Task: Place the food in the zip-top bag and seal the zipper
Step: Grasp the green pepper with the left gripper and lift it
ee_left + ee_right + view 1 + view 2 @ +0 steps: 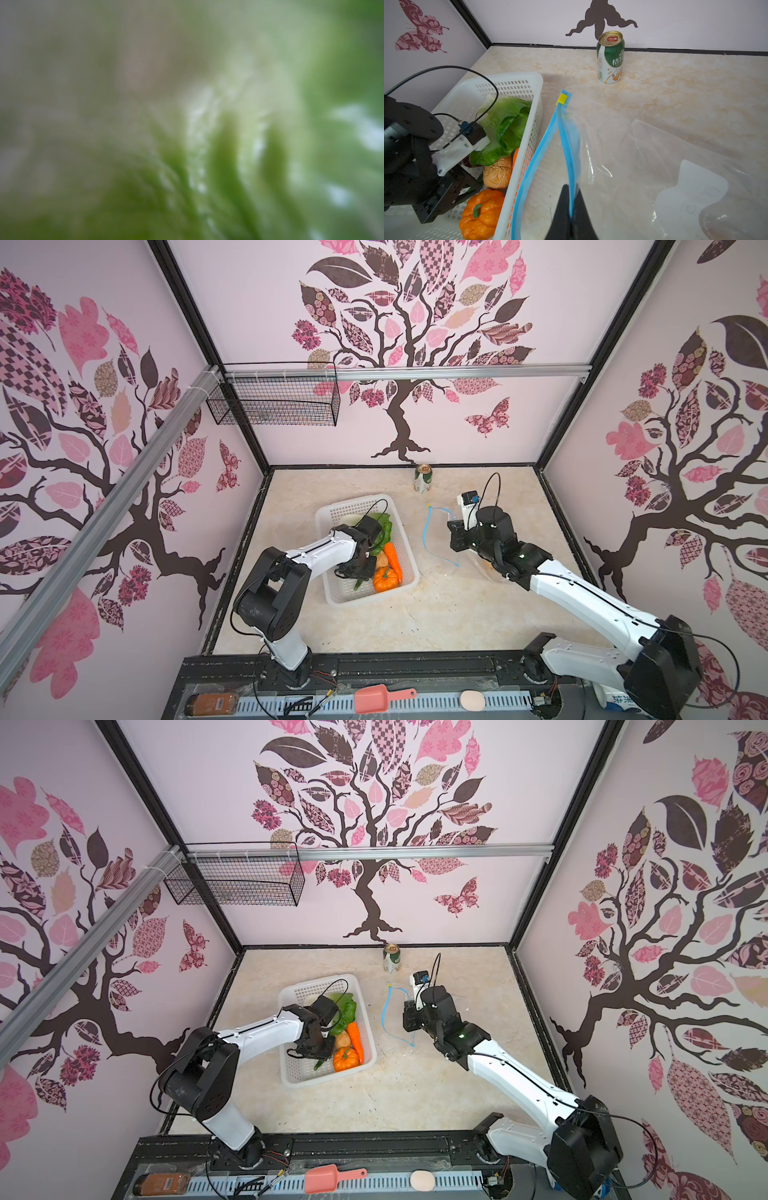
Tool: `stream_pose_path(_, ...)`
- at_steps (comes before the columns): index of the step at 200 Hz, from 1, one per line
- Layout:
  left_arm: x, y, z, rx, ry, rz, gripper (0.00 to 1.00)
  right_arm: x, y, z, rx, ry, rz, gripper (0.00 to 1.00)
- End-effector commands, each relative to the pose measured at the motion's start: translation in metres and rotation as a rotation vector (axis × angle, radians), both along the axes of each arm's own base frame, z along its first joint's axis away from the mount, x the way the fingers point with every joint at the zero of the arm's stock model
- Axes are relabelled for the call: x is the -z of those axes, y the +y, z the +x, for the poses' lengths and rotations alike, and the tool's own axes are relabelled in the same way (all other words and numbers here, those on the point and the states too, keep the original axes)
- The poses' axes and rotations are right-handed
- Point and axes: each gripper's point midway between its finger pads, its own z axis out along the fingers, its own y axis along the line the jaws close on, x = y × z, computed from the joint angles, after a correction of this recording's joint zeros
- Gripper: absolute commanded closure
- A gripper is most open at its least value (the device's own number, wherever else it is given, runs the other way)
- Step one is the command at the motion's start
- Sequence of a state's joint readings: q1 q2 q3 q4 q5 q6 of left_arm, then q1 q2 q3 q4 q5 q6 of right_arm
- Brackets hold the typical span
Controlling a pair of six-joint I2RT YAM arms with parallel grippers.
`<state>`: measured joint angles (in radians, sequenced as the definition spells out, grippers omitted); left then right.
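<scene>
Right gripper [571, 209] pinching zipper [569, 158]; upper lip of zip-top bag [654, 145] raised, mouth agape just beside basket [517, 80]. Lettuce [506, 124], carrot [392, 558], pumpkin [481, 212], potato [497, 174] in basket. Left gripper [353, 572] down among them; jaw state cannot tell, wrist view green blur, probably lettuce.

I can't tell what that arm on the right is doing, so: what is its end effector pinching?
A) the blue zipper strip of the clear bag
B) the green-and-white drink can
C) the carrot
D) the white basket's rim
A: in the right wrist view the right end effector is closed on the blue zipper of the zip-top bag; the drink can stands apart.
</scene>
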<state>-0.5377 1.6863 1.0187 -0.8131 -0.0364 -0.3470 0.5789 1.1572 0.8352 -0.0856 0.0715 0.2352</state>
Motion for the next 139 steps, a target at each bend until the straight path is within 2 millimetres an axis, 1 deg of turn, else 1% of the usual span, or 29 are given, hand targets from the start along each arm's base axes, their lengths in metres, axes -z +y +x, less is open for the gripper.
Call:
stream_pose_path(1,0.012,0.005,-0.014,-0.022,0.049,0.018,0.60,0.001,-0.002,0.000,0.002,-0.001,0.000,1.00)
stream_pose_path(23,0.016,0.008,-0.015,-0.025,0.051,0.035,0.57,0.001,-0.002,0.000,0.001,-0.002,0.002,1.00)
stream_pose_path(38,0.019,0.009,-0.016,-0.026,0.055,0.040,0.57,0.000,-0.002,0.000,0.000,-0.003,0.001,1.00)
stream_pose_path(47,0.020,0.008,-0.016,-0.027,0.056,0.041,0.58,0.000,-0.002,-0.001,0.000,-0.003,0.001,1.00)
stream_pose_path(68,0.022,0.008,-0.018,-0.026,0.059,0.042,0.67,0.000,-0.003,-0.001,0.003,-0.004,0.001,1.00)
stream_pose_path(86,0.021,0.009,-0.018,-0.025,0.056,0.047,0.78,0.000,-0.004,-0.002,0.004,-0.006,0.001,1.00)
stream_pose_path(114,0.011,0.010,-0.017,-0.025,0.025,0.045,0.92,-0.001,-0.004,-0.002,0.007,-0.010,0.001,1.00)
stream_pose_path(139,-0.002,0.011,-0.018,-0.025,-0.001,0.032,0.95,-0.001,-0.005,-0.002,0.009,-0.010,0.001,1.00)
